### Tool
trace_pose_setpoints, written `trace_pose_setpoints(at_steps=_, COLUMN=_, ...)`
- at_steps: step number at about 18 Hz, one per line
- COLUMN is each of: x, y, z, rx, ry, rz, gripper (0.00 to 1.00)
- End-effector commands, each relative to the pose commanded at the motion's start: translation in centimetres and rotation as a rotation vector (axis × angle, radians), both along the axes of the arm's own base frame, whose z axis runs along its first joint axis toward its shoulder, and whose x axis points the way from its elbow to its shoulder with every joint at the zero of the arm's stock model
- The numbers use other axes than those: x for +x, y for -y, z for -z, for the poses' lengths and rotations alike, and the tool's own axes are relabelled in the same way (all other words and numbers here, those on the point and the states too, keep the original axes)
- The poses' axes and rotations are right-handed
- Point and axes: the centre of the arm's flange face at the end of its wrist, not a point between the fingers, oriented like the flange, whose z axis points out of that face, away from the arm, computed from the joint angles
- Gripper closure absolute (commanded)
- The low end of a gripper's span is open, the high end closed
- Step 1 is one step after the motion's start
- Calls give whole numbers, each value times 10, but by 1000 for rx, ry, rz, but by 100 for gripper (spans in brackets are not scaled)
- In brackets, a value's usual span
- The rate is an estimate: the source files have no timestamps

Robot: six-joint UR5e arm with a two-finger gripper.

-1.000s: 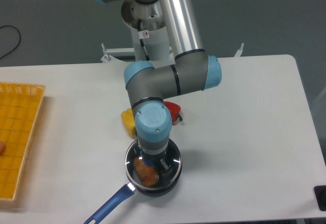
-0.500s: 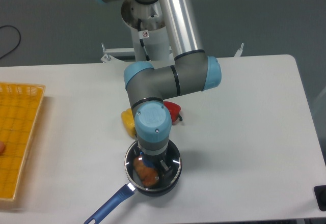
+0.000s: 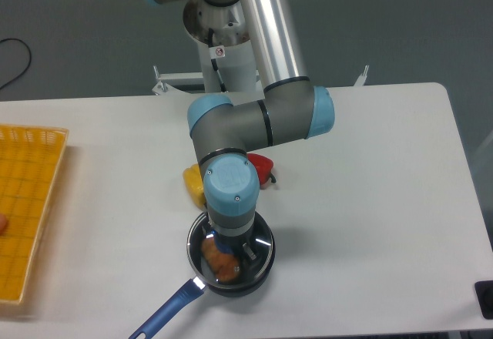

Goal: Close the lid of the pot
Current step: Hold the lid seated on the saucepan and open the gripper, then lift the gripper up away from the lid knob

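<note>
The dark pot point(image 3: 229, 283) stands near the table's front edge, its long blue handle point(image 3: 163, 314) pointing to the front left. The clear glass pot lid point(image 3: 262, 240) lies level over the pot's mouth, and orange-brown food point(image 3: 221, 264) shows through it. My gripper point(image 3: 233, 247) comes straight down onto the lid's centre, where a bit of the blue knob point(image 3: 220, 239) shows. The blue wrist hides most of the fingers; one dark finger point(image 3: 248, 254) shows over the glass. The gripper appears open around the knob.
A yellow pepper point(image 3: 194, 182) and a red pepper point(image 3: 262, 167) lie just behind the pot, partly under the arm. A yellow mesh basket point(image 3: 27, 200) sits at the left edge. A dark object point(image 3: 485, 299) is at the front right corner.
Almost nothing differs. The lid and gripper have shifted very slightly over the pot; the arm keeps the same pose.
</note>
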Motion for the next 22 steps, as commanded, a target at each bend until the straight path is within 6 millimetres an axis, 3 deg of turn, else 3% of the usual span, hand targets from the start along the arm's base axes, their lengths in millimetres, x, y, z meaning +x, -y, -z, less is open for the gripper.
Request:
trace_pose_setpoints(at_steps=4, x=1, y=1, z=-1, rx=1, ry=-1, rz=5, gripper=1)
trace_pose_setpoints(at_steps=13, x=16, y=15, z=-27, rx=17, ry=-14, rz=15, gripper=1)
trace_pose_setpoints(at_steps=17, x=28, y=36, z=-52, rx=29, ry=-29, rz=47, gripper=0)
trace_pose_setpoints(at_steps=22, x=3, y=85, z=-68, rx=33, ry=-36, rz=58, gripper=0)
